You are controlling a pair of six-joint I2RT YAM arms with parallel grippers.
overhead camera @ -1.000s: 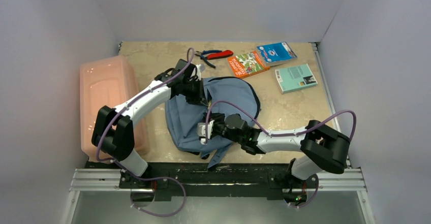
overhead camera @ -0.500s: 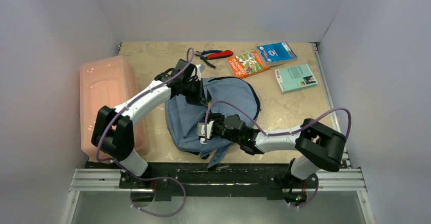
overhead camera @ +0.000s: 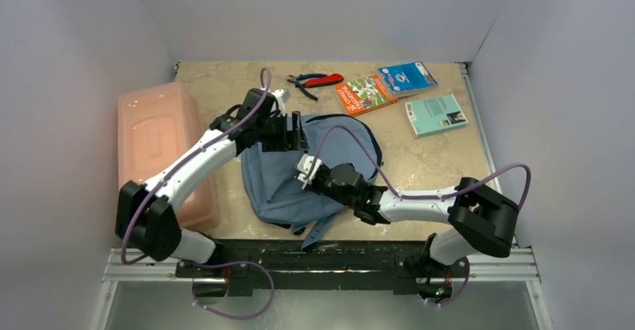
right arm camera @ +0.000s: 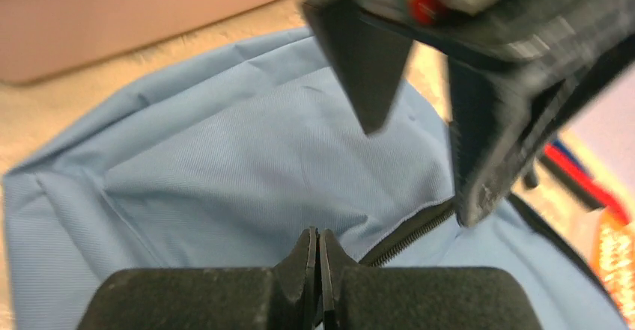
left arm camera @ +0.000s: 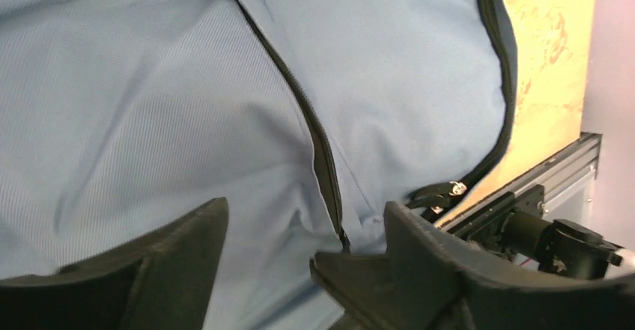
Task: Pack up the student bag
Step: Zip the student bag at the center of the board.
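The grey-blue student bag (overhead camera: 277, 184) lies flat in the middle of the table, its dark zip (left arm camera: 299, 113) running across the fabric. My left gripper (overhead camera: 297, 132) hovers over the bag's upper part. In the left wrist view this gripper (left arm camera: 305, 204) is open, with bag fabric (left arm camera: 150, 83) and the zip below the gap. My right gripper (overhead camera: 305, 171) sits on the bag's middle, close under the left one. Its tips (right arm camera: 319, 233) are shut, right at the zip (right arm camera: 408, 233). The left gripper's fingers (right arm camera: 367, 68) hang just above.
A rigid pink box (overhead camera: 157, 143) stands at the left. Along the far edge lie pliers (overhead camera: 318, 81), an orange booklet (overhead camera: 365, 94), a blue packet (overhead camera: 406, 77) and a teal book (overhead camera: 436, 114). A black rail (overhead camera: 322, 259) borders the near edge.
The left gripper has opened and let go of the bag's top, and its arm has swung left. The right gripper shut.
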